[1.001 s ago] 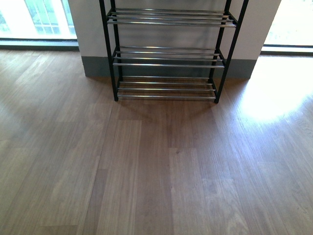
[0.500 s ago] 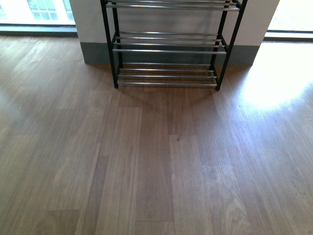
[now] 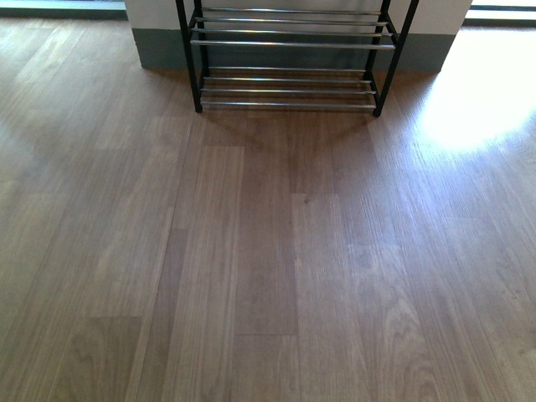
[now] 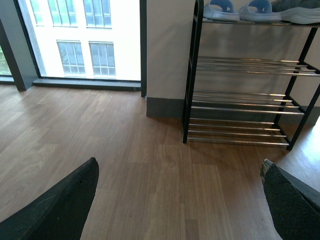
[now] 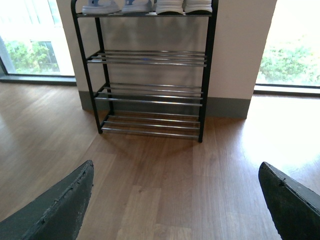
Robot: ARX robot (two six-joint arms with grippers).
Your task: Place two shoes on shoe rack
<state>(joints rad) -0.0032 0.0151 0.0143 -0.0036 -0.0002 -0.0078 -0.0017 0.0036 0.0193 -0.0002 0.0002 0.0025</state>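
You see a wooden floor [image 3: 268, 251] of brown planks, with a bright patch of daylight on its right side in the front view. The shoe rack [image 3: 289, 59] stands at the far edge against a white wall [image 5: 240, 45] with a grey skirting board [image 3: 163, 50]. Only its two lowest shelves of chrome bars show in the front view, and they are bare.

From both wrist views you see the top shelf. In the right wrist view two shoes [image 5: 182, 6] with white soles stand there at the right end, and a pair of light blue slippers [image 5: 117, 7] stands beside them.

Large windows [image 4: 85, 37] are on both sides of the wall.

The left gripper [image 4: 180, 200] has its jaws wide apart and holds nothing. The right gripper [image 5: 175, 205] is also spread wide and empty. Both hang above the floor, well apart from the rack.
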